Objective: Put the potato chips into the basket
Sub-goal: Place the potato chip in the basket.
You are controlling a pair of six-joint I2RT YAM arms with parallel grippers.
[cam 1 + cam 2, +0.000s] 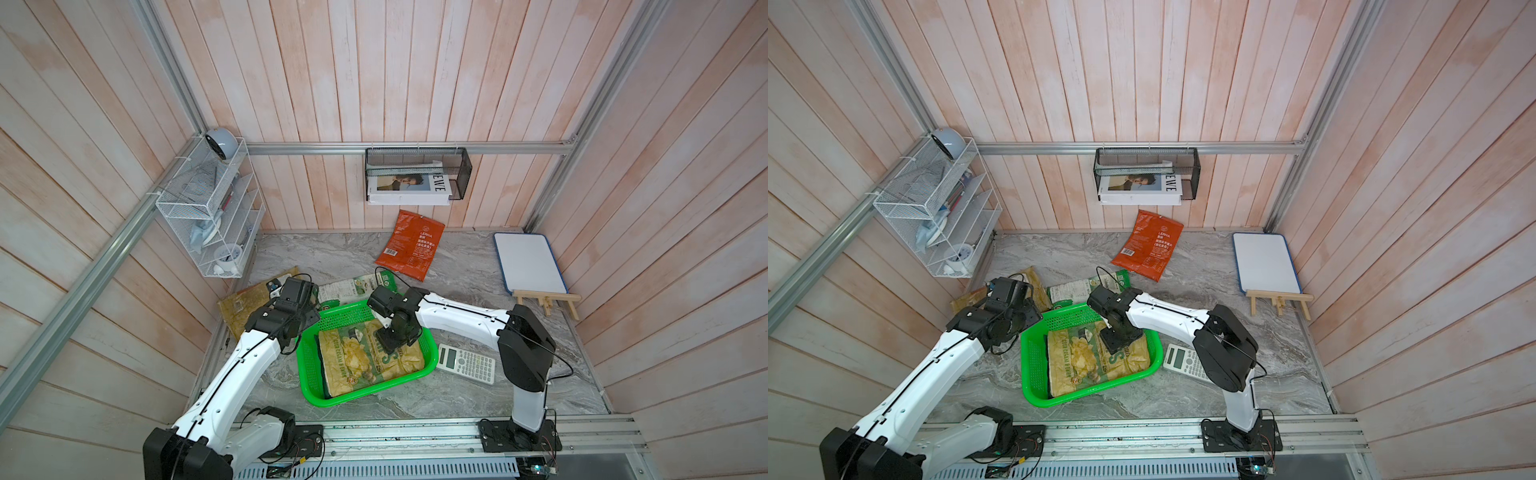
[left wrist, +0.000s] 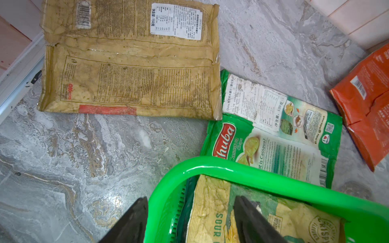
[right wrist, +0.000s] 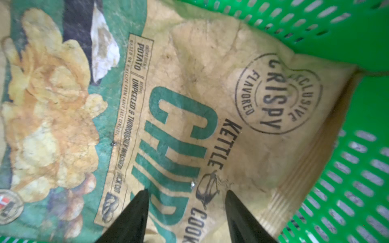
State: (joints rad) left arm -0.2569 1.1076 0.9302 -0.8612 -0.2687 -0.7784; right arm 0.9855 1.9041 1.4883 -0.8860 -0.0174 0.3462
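Note:
The green basket (image 1: 309,386) (image 1: 1030,384) sits on the marble table, and the tan "CHIPS" bag (image 1: 357,361) (image 3: 210,84) lies flat in it. A dark green bag edge (image 2: 187,202) shows under that bag. My right gripper (image 3: 187,190) hangs open just over the "CHIPS" bag, with nothing between its jaws. My left gripper (image 2: 192,197) is open over the basket's rim (image 2: 252,174), one finger outside and one inside. Three chips bags lie on the table beyond the basket: mustard-brown (image 2: 130,63) (image 1: 245,303), "Chuba" (image 2: 273,136) (image 1: 353,286) and orange-red (image 1: 411,245) (image 2: 366,105).
A white calculator (image 1: 467,365) lies just right of the basket, under my right arm. A small whiteboard on a wooden easel (image 1: 530,262) stands at the back right. A white wire rack (image 1: 212,208) and a black mesh basket (image 1: 417,174) hang on the walls.

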